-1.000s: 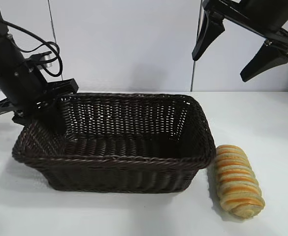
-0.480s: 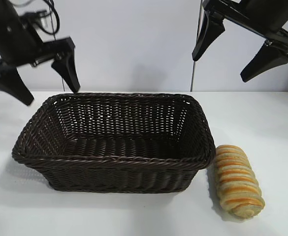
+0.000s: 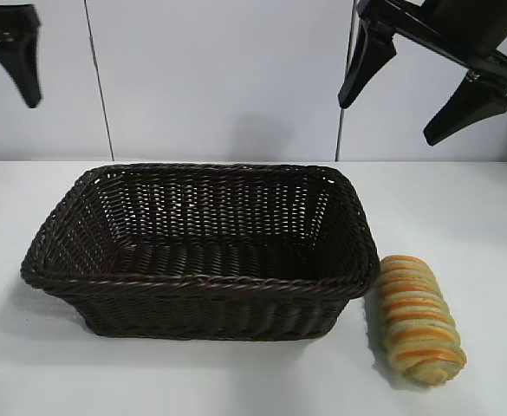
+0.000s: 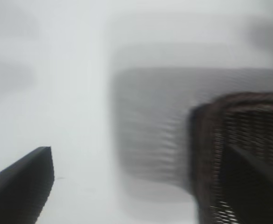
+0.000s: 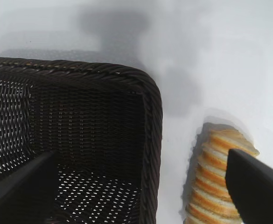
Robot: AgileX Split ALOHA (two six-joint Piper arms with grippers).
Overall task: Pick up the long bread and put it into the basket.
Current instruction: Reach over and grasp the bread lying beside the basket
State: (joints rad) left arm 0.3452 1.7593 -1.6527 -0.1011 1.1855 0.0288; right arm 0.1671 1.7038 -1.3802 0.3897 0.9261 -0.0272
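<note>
Long bread: the long bread [image 3: 418,318] lies on the counter [image 3: 236,381] nearest you, just beside the basket's right end, outside it and untouched. Its spiral ridges run across its length.

Basket: the basket [image 3: 199,282] sits at the middle of the counter, open side up, with nothing inside it that you can see.

Right gripper: the right gripper [image 3: 433,82] hangs high at the upper right, above and behind the bread, its fingers spread wide and holding nothing. In the right wrist view both the basket corner [image 5: 148,93] and the bread [image 5: 215,179] lie below it, with the bread beneath one finger.

Left gripper: the left gripper [image 3: 17,52] is at the top left corner, mostly out of the exterior view. You cannot tell from these pictures whether its fingers are spread or closed.

What changed: a second ago the left gripper was down at the basket's left rim; half a second ago it was lifted above that rim with fingers apart; now it has risen almost out of sight. The right gripper, bread and basket have not shifted.

Meaning for you: the left arm appears to be clearing away, so the pick likely falls to the right arm. The bread is not yet grasped; the task is at its start.
</note>
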